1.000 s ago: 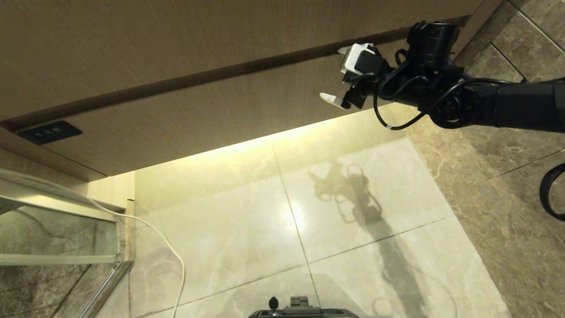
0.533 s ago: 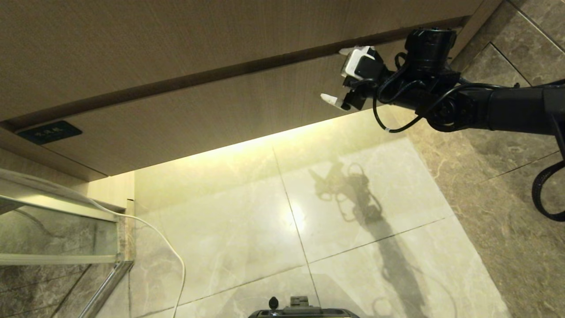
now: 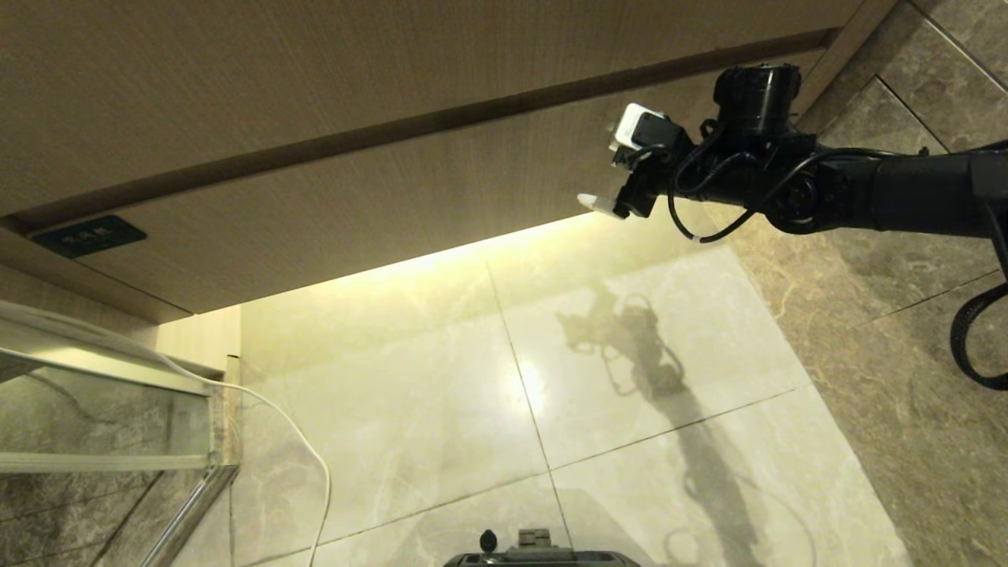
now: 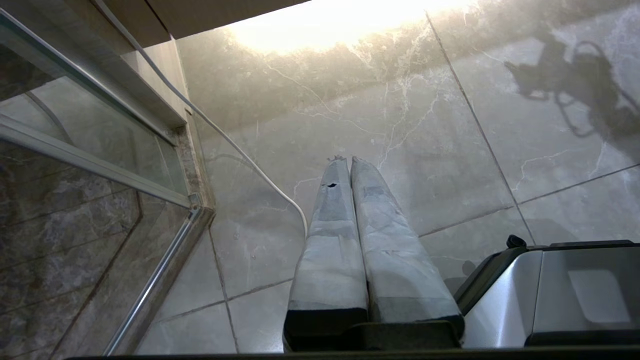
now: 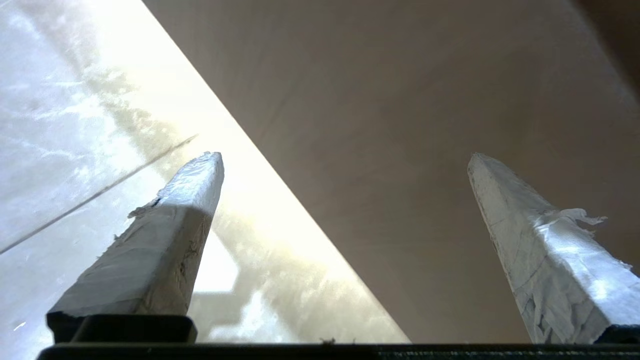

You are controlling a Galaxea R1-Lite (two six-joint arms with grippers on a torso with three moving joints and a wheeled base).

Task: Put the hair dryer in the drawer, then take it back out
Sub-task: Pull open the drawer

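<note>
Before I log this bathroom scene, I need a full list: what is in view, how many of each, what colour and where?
drawer: one, light wood, shut, low on the cabinet above the floor
label plate: one, dark, drawer's left end
upper panel: one, light wood, above the drawer
floor tiles: several, pale marble
cord: one, white, trailing over the floor at left
glass screen: one, clear, far left
right gripper: one, white fingers, open, at drawer's right end
left gripper: one, shut, over floor
</note>
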